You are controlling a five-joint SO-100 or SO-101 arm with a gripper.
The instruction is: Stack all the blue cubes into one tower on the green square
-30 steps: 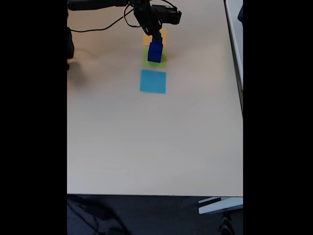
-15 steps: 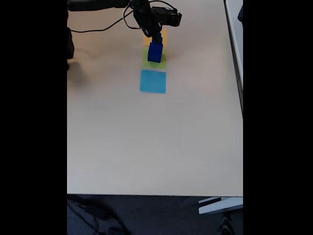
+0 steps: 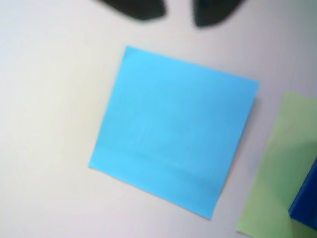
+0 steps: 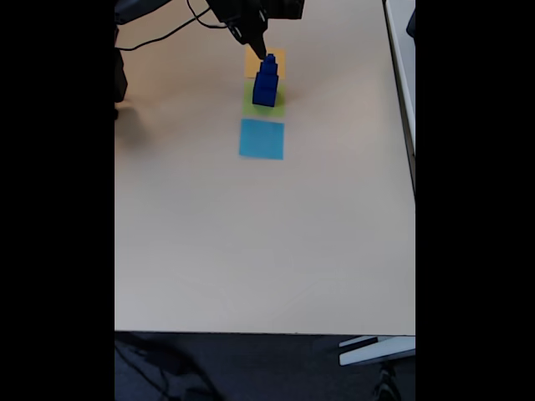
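Blue cubes (image 4: 266, 82) stacked on green square (image 4: 251, 104)

table (image 4: 251, 251): pale beige top (evenly lit) | floor (image 4: 251, 368): dark carpet

The arm (image 4: 180, 7) is all black in the fixed view, kinda chunky and boxy up near the wrist, tapering to a dark pointed tool (image 4: 261, 48). A thin black cable (image 4: 167, 38) trails off it in loose curves. In the wrist view the fingertips (image 3: 136, 9) are just two blurry, rounded black blobs.
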